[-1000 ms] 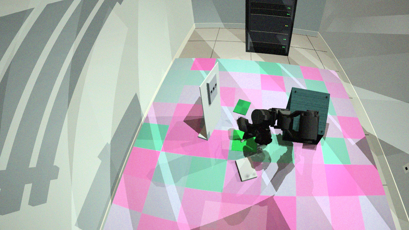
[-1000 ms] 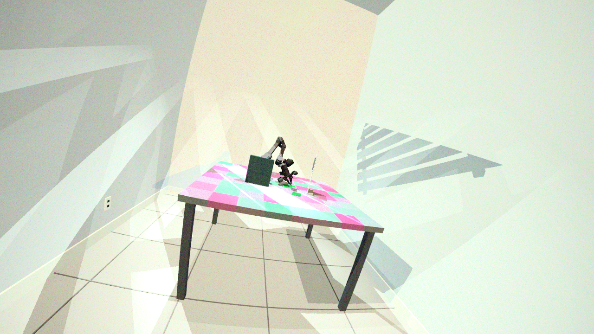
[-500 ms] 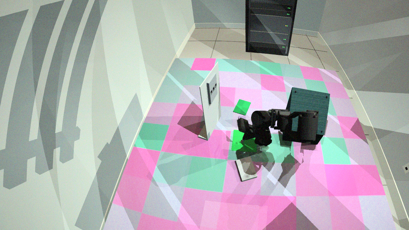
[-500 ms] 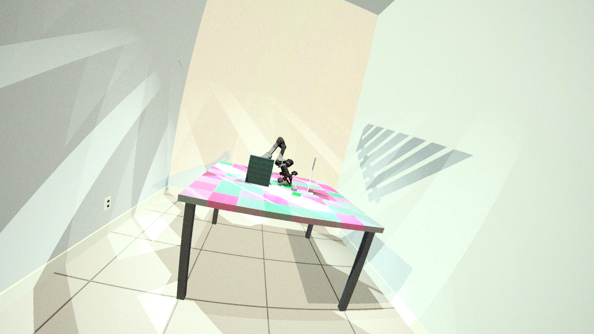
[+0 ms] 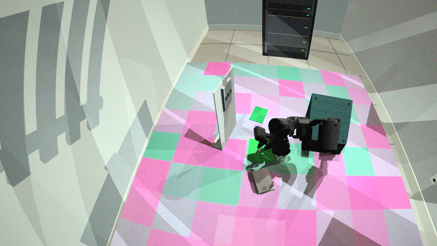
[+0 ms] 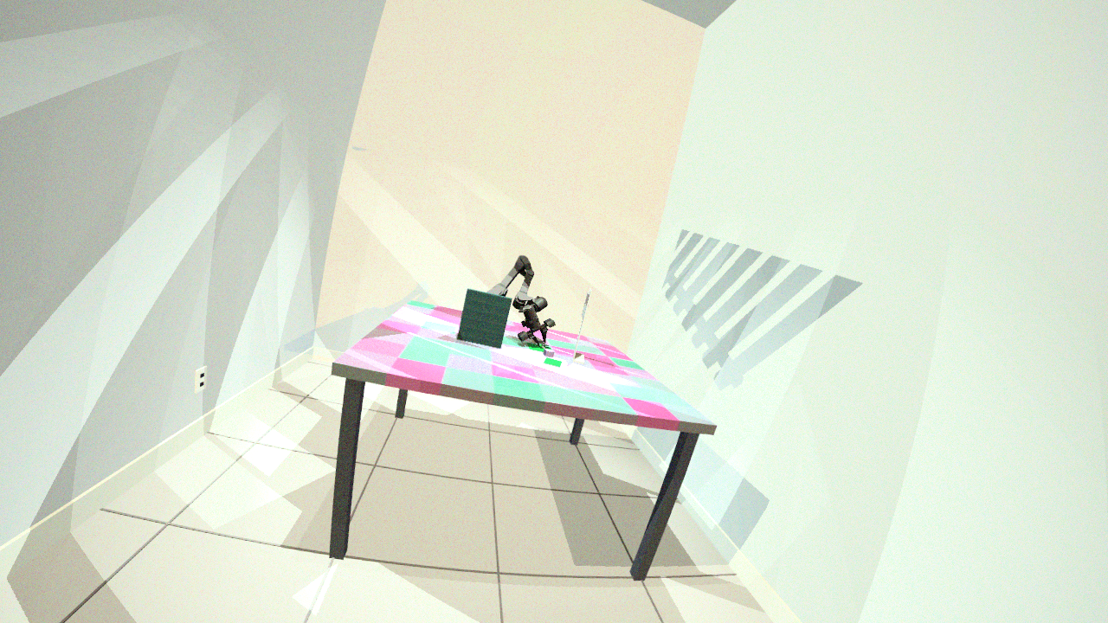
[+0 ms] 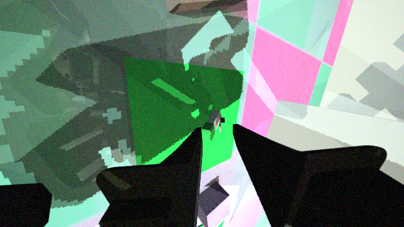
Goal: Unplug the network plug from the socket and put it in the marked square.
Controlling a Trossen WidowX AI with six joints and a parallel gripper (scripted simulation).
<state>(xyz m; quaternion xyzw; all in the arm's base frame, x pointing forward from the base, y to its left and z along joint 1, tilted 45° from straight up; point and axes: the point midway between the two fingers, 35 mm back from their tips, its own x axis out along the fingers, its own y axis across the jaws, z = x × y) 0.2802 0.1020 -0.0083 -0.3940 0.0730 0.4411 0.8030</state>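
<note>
The small grey plug [image 7: 215, 121] is between the fingertips in the wrist view, tilted, over the green marked square [image 7: 142, 82] [image 5: 252, 144]. Whether it rests flat on the table is hard to tell. My gripper [image 7: 216, 129] [image 5: 260, 149] is open and points down at the square. The fingertips stand apart on either side of the plug; the left one is very close to it. The upright white panel [image 5: 227, 122] [image 6: 582, 325] stands left of the gripper in the top view, with a grey socket block high on its face. The plug is too small to make out in the top and exterior views.
A smaller green patch [image 5: 258, 114] [image 6: 552, 362] lies behind the square in the top view. A pale flat box [image 5: 264, 181] lies in front. A teal board [image 5: 331, 107] [image 6: 484, 318] stands beside the arm. A small grey block [image 7: 213, 199] shows below the square in the wrist view.
</note>
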